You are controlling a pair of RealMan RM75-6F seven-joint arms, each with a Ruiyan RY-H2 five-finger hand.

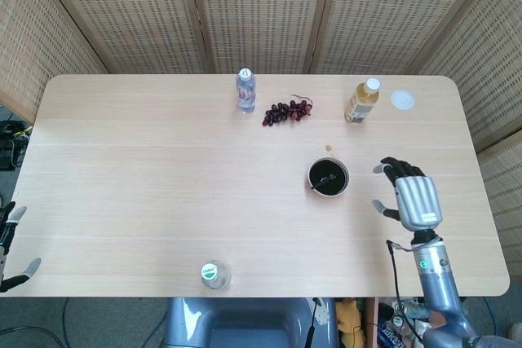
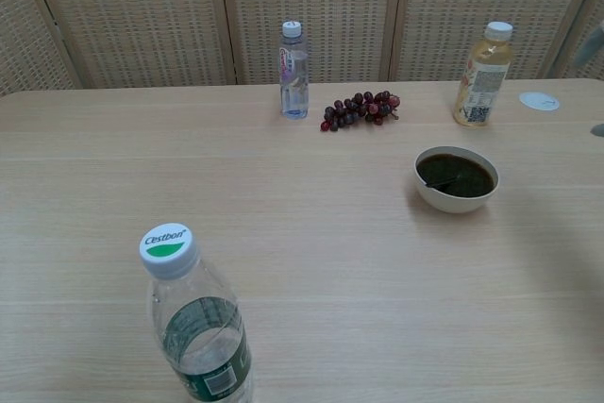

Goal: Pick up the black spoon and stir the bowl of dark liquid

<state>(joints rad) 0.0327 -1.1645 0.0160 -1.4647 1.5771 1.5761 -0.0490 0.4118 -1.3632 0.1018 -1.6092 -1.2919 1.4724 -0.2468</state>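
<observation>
From the head view, the right hand [image 1: 414, 199] hangs over the table [image 1: 147, 185] to the right of the bowl of dark liquid [image 1: 328, 177], fingers spread and holding nothing. The black spoon [image 1: 325, 180] lies in the bowl. The left hand [image 1: 8, 238] shows only at the frame's edge; its fingers' state I cannot tell.

In the chest view, the bowl [image 2: 457, 178] sits near the grapes [image 2: 359, 108] and juice bottle [image 2: 480, 87], spoon handle [image 2: 440, 180] resting in the liquid.

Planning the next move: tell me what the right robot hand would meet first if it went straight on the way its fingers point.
Nothing, as far as the head view shows. The right robot hand points toward the table's far edge; the white lid lies near that line, though height is unclear.
</observation>
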